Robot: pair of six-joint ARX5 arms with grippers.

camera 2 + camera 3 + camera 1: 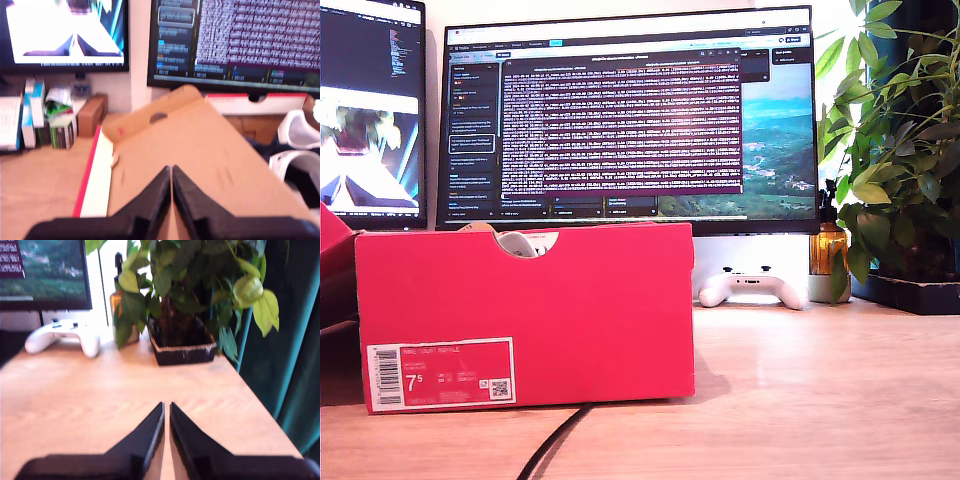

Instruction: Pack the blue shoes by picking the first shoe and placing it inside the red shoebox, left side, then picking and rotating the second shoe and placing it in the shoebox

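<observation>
Both pairs of fingers (171, 172) closed, red shoebox (165, 145) beneath mine.

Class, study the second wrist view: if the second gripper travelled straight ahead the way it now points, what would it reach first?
Probably the black plant pot. My second gripper points across bare desk toward it; the white controller sits off that line. Depth is uncertain.

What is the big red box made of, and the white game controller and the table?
The red box looks like cardboard: flat matte sides, a cut half-round notch, a paper label stuck on. The game controller seems to be smooth white plastic, rounded and slightly shiny. The table looks like pale wood with grain lines and a soft sheen, though it could be a wood-look coating.
</observation>
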